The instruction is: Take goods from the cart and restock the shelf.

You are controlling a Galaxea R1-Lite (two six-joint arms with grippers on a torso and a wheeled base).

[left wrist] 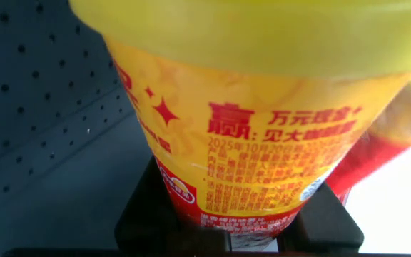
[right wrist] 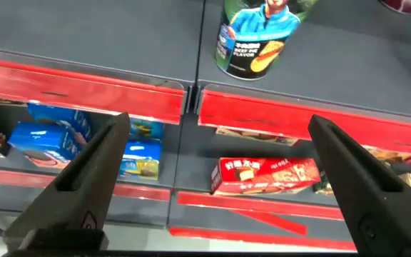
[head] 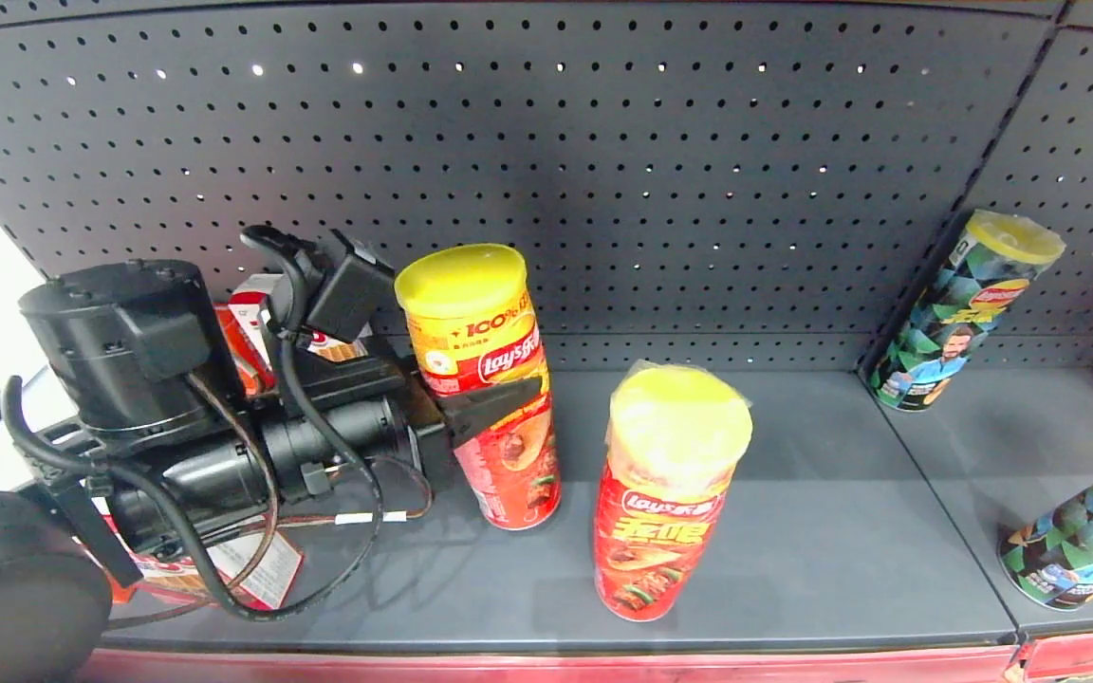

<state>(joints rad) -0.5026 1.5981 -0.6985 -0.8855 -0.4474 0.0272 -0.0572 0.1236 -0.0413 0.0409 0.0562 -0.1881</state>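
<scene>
Pincer on left [head: 494, 398] clamps red chip can [head: 471, 332] on shelf [head: 793, 531]; right pincer [right wrist: 220, 125] apart.

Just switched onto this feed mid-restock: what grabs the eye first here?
The left gripper clamps a red-and-yellow chip canister with a yellow lid at the left of the grey shelf. A second matching canister stands free to its right, nearer the front edge. The right gripper hangs open in front of the red shelf rails.
</scene>
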